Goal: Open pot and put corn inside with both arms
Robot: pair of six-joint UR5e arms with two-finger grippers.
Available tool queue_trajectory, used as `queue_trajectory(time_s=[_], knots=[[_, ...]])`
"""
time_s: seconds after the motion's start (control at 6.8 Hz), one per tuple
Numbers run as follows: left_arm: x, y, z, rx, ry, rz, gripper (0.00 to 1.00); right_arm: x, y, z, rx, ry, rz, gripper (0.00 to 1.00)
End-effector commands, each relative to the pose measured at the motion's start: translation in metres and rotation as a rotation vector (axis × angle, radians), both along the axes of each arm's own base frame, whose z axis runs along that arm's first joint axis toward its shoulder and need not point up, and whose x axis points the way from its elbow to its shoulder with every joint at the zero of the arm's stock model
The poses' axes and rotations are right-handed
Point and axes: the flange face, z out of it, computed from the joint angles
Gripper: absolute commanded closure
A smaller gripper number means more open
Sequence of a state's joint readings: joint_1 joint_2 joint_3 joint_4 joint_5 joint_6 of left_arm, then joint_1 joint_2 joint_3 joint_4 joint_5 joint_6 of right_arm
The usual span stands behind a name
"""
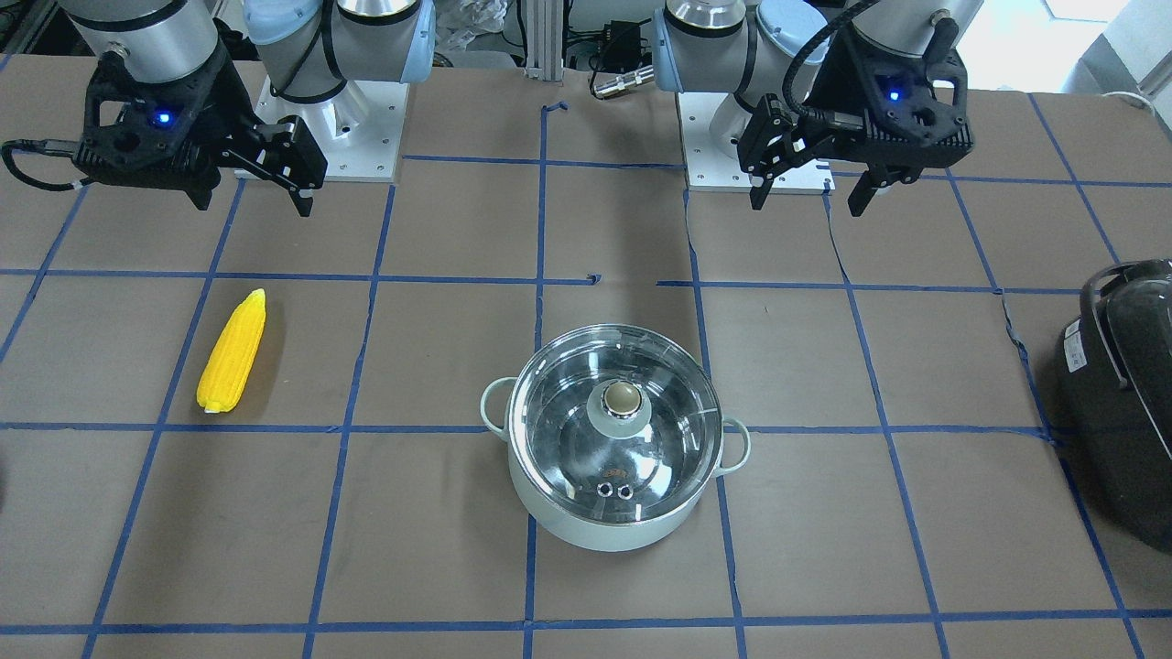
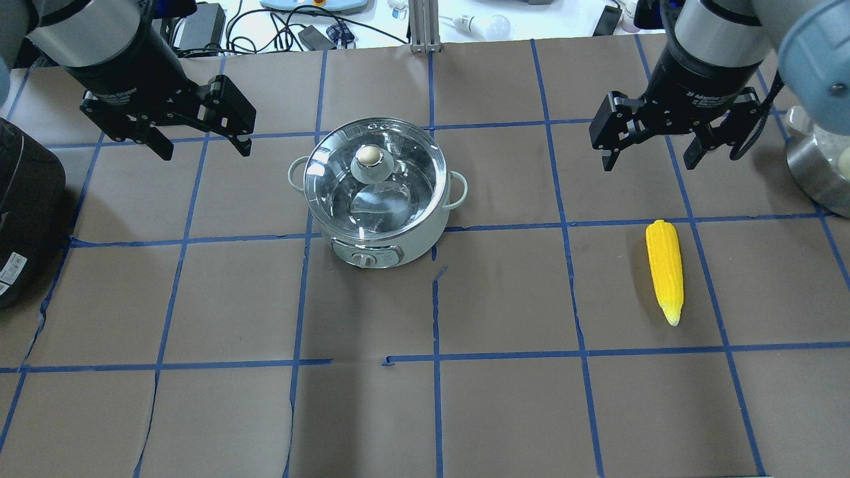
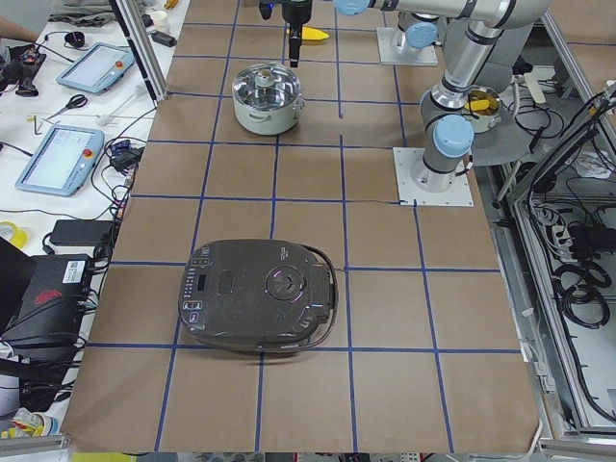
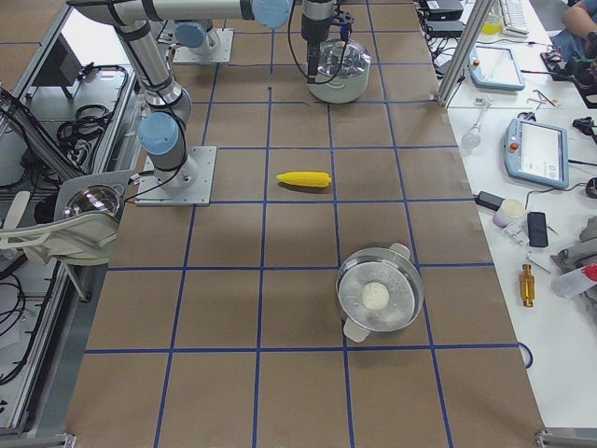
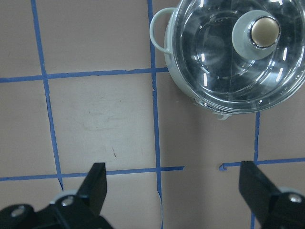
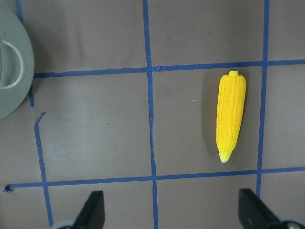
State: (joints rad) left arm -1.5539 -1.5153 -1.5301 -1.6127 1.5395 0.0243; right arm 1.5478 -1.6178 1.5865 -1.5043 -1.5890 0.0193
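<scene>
Lid point(image 1: 612, 437) covers pot point(image 1: 600, 529), black appliance point(image 1: 1124, 394) well apart

Mint-green pot point(image 5: 190, 90) sitting lidded, glass lid point(image 5: 233, 57) showing pale knob point(image 5: 265, 31), open left gripper point(image 5: 174, 188) hovering over taped table point(image 5: 95, 119)

Overhead view: white print on the black collar above the right end effector point(image 2: 649, 159) reads "2F Adaptive"; the rest of the line is too small to make out. A similar line of print on the collar of the left end effector point(image 2: 204, 149) is too faint to read. The white sticker point(image 2: 11, 267) on the side of the black appliance point(image 2: 30, 192) carries small dark print, and its top control panel point(image 3: 200, 285) shows markings in the left side view, both illegible.
</scene>
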Motion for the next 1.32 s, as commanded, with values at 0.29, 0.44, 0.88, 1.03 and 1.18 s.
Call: queue_trajectory(time_s=[0.29, 0.44, 0.88, 1.03, 1.18], knots=[[-0.0005, -0.0007, 0.0002, -0.005, 0.006, 0.005, 0.0, -0.0002, 0.0005, 0.0004, 0.0, 0.009, 0.006, 0.0], [-0.0005, -0.0015, -0.0002, -0.007, 0.006, 0.005, 0.0, 0.0004, 0.0004, -0.0002, 0.0, 0.003, 0.006, 0.0], [-0.0005, -0.0013, -0.0017, -0.004, 0.006, 0.005, 0.0, -0.0007, 0.0005, -0.0002, 0.0, 0.014, 0.006, 0.0], [-0.0005, -0.0008, -0.0016, -0.005, 0.006, 0.005, 0.0, -0.0008, 0.0013, -0.0004, 0.002, 0.015, 0.006, 0.0], [-0.0005, -0.0012, -0.0038, -0.001, 0.006, 0.002, 0.0, -0.0006, 0.0014, -0.0011, 0.003, 0.014, 0.006, 0.0]])
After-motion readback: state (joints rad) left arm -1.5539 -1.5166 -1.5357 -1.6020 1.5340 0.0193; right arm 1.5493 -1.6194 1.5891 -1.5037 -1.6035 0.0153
